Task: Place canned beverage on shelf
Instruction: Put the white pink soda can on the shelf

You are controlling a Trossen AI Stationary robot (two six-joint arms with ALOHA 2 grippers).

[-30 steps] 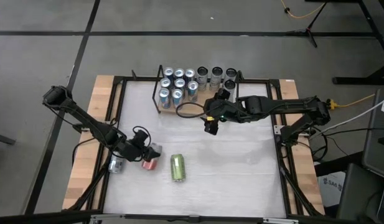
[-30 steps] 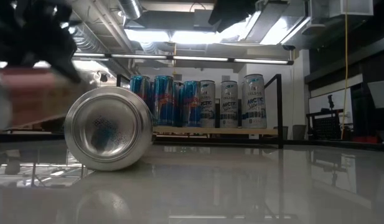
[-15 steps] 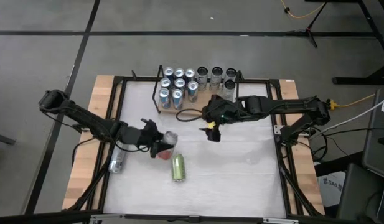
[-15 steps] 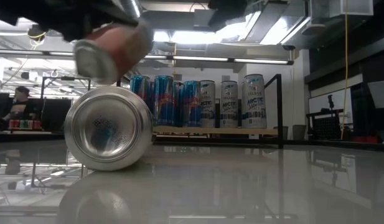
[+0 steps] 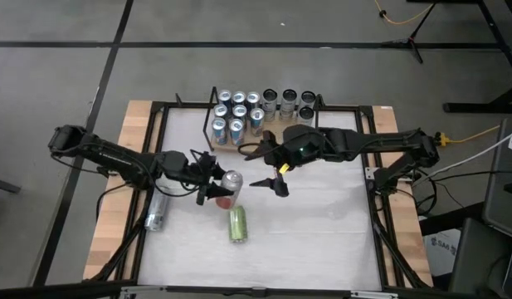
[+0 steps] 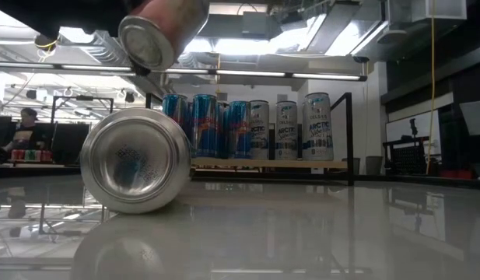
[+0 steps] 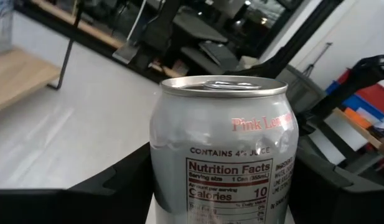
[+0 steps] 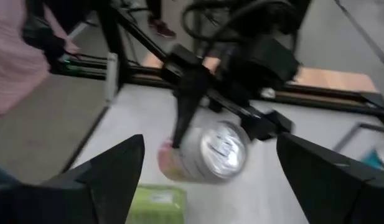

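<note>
High view: pink can (image 5: 229,188) between left fingers (image 5: 212,177)

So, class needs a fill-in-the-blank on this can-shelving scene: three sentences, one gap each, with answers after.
1. The left end effector holds a pink lemonade can lifted ____ the table.
2. A green can lies on its ____ on the table.
3. The right end effector hangs with its fingers ____, holding nothing.

Missing words: above; side; open
</note>
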